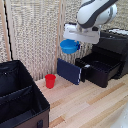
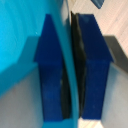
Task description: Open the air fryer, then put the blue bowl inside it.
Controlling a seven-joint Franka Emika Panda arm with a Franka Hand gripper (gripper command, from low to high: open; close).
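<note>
My white blue-fingered gripper (image 1: 75, 40) is clamped on the small round blue plastic bowl's (image 1: 69, 46) rim; next, I judge, lowering into the open black drawer (image 1: 98, 64) beside it.

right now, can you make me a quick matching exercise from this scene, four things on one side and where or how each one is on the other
Things:
1. blue bowl
2. air fryer drawer
3. red cup
4. dark-blue panel

States:
a. standing on the wooden table
b. pulled out, open
c. held in the air, rim pinched by the gripper
d. propped upright beside the drawer front

Pairs: 1-c, 2-b, 3-a, 4-d
</note>
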